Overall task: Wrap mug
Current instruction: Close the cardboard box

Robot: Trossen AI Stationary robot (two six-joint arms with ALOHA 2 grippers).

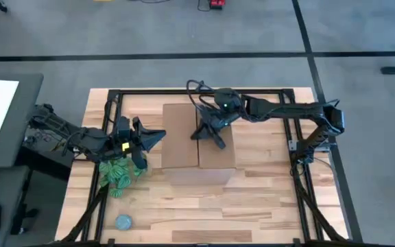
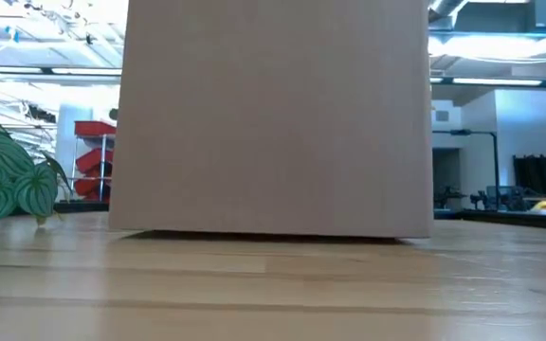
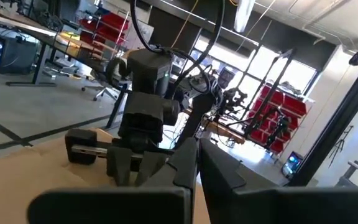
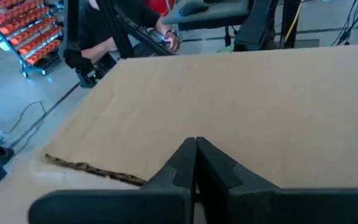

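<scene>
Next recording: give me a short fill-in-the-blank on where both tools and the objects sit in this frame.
1. The right tool rests, fingers shut, on top of the brown cardboard ____.
2. The green patterned bundle lies beside the ____ tool.
3. The flat grey-blue round disc lies on the wooden ____, near its front edge.
4. In the low view, the brown cardboard box ____ everything behind it.

Missing words: box; left; table; hides

Cardboard box (image 2: pixel 271 114) filling the low view, its top cut off by the picture's edge, everything behind it hidden, green patterned bundle (image 2: pixel 6 182) cropped at that view's left edge, mug unseen in any view, small grey-blue disc (image 1: pixel 123 221) too small to identify.
</scene>
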